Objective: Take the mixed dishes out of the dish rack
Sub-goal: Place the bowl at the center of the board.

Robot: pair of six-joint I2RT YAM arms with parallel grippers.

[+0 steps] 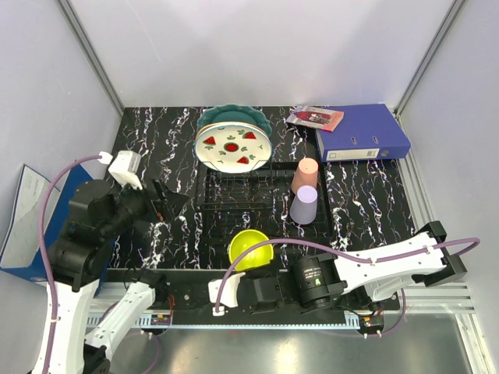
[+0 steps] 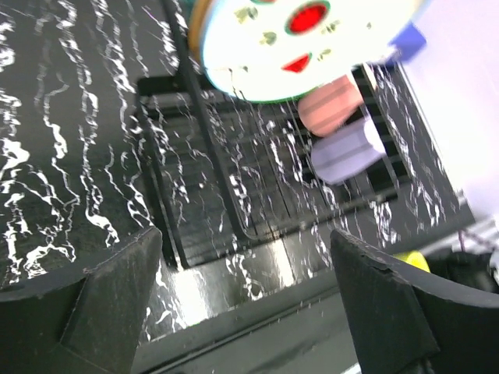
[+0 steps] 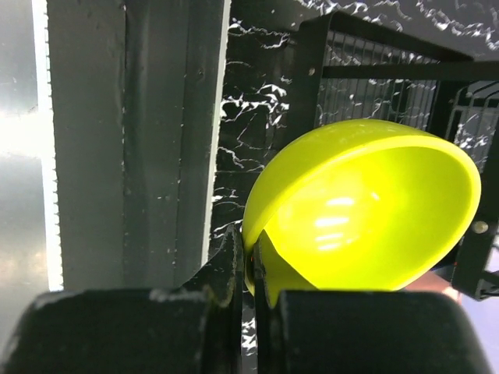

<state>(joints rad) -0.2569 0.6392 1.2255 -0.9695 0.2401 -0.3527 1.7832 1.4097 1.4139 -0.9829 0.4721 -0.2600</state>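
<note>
The black wire dish rack [image 1: 234, 193] sits mid-table. At its back stand a white plate with red-green marks [image 1: 232, 148] and, behind it, a teal scalloped plate [image 1: 234, 117]. A pink cup [image 1: 306, 175] and a lavender cup [image 1: 303, 206] lie at the rack's right end. My right gripper [image 3: 251, 269] is shut on the rim of the small yellow bowl [image 3: 366, 210], held tilted just in front of the rack [image 3: 374, 70]. My left gripper [image 2: 245, 288] is open and empty, left of the rack [image 2: 234, 179], facing the white plate [image 2: 288, 47] and both cups.
A blue binder [image 1: 362, 132] and a small red-patterned booklet [image 1: 314, 118] lie at the back right. White walls close in the table on three sides. A metal rail [image 1: 234, 315] runs along the near edge by the arm bases.
</note>
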